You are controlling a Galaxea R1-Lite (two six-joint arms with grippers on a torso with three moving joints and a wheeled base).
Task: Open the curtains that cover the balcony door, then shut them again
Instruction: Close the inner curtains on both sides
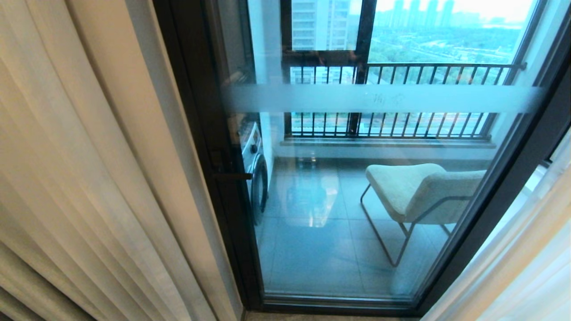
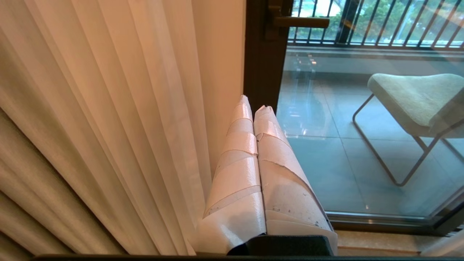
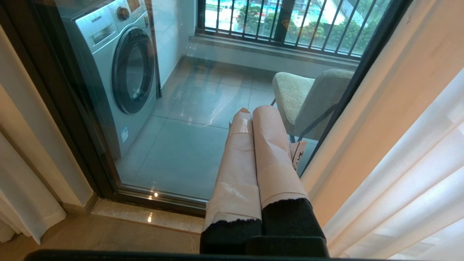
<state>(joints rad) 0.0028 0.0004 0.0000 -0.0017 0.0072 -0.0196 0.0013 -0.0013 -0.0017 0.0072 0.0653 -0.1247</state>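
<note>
Head view: the balcony door (image 1: 379,187) fills the centre and right of the frame, its glass uncovered, with a frosted band (image 1: 383,99) across the upper half and a slim handle (image 1: 232,175) at centre left. The curtains (image 1: 89,178) are gathered in vertical pleats along the whole left side; a sheer panel (image 1: 526,267) is seen at the lower right corner. A chair (image 1: 419,191) and a washing machine (image 1: 256,174) stand behind the glass. Neither gripper is shown here. Left wrist view: the left gripper (image 2: 253,105) is seen at lower centre, its taped fingers (image 2: 239,174) pressed together and holding nothing; the curtains (image 2: 108,108) hang just beside it, filling the left half, pleats running top to bottom. Right wrist view: the right gripper (image 3: 255,110) is likewise closed and empty at lower centre, facing the glass (image 3: 181,127), with the sheer panel (image 3: 409,174) at the right. With the door uncovered, closing is judged to remain; the heavy drape lies nearest the left arm, and would be drawn sideways across its vertical folds.
</note>
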